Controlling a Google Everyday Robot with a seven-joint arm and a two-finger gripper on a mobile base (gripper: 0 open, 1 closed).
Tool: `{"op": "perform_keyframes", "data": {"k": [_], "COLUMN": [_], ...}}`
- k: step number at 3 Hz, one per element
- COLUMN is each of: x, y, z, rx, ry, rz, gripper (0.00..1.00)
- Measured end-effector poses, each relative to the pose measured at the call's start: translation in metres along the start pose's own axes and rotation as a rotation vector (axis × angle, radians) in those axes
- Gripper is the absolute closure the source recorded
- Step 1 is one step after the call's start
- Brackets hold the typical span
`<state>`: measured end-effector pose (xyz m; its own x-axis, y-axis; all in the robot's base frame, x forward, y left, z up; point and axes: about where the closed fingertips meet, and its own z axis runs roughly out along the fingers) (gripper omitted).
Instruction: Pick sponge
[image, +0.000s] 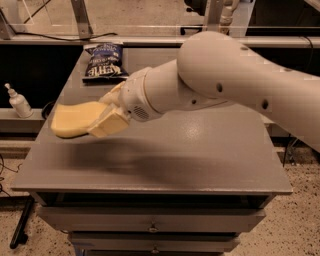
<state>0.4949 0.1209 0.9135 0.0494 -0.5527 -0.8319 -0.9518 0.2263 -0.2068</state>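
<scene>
We see the arm (225, 75), a thick pale limb, reaching in from the right across the grey table (200, 165). The gripper (100, 116) is over the left part of the table, near its left edge. Its blocky pale yellow fingers (111, 124) are closed on the sponge (72, 119), one finger on the far side of the foam and one on the near side.

The sponge is a flat, pale yellow block with a rounded outline. It is held roughly level by its right end, and its free end juts to the left, out toward the table's edge. A broad dark shadow (105, 156) lies on the table top below and in front of the sponge and the arm, apart from the foam itself. From this we take the sponge to be off the surface.

At the far left corner of the table a dark blue bag (104, 61) lies flat with its printed face up, well apart from the sponge. Beyond the table's left side a small white bottle (19, 102) with a pump top stands upright on a lower ledge. Below the table top we see grey drawers (150, 220), each with a small central pull.
</scene>
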Motion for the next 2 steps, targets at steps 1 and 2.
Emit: {"op": "perform_keyframes", "data": {"k": [1,2], "x": [-0.0235,-0.0235], "y": [-0.0317,-0.0317], "z": [-0.0143,-0.0144], "rx": [0.068,0.068], "ry": [-0.015,-0.015], "rz": [0.015,0.015], "gripper": [1.00,1.00]}}
